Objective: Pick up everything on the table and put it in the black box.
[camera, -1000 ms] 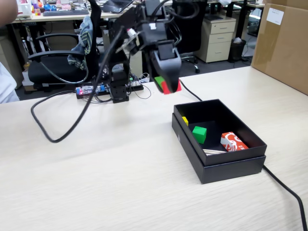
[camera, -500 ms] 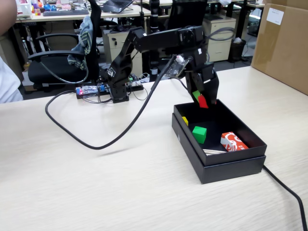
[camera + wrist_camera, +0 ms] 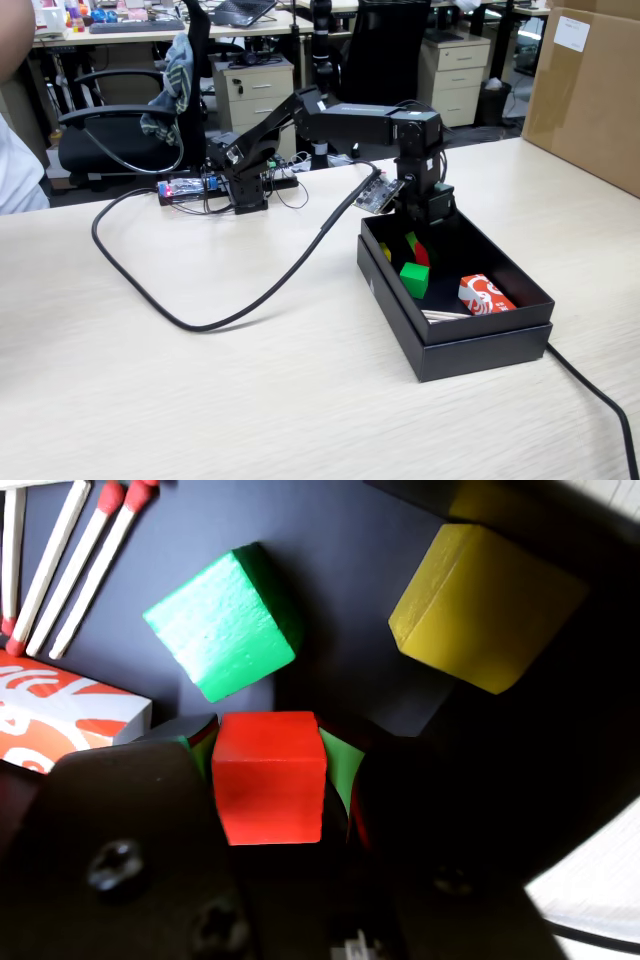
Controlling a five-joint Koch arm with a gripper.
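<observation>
My gripper [image 3: 417,243] reaches down into the back of the black box [image 3: 480,345]. In the wrist view the gripper [image 3: 270,738] is shut on a red cube [image 3: 268,780], which sits between the green-lined fingers just above the box floor [image 3: 350,570]. The red cube [image 3: 422,254] also shows in the fixed view. In the box lie a green cube [image 3: 225,620] [image 3: 414,279], a yellow cube [image 3: 480,605] [image 3: 386,251], a red-and-white matchbox [image 3: 60,715] [image 3: 486,295] and several loose matches [image 3: 75,560] [image 3: 447,315].
A thick black cable [image 3: 200,320] loops across the table from the arm's base [image 3: 245,175]. Another cable [image 3: 600,400] runs off at the front right. A cardboard box [image 3: 590,90] stands at the far right. Office chairs and desks are behind the table.
</observation>
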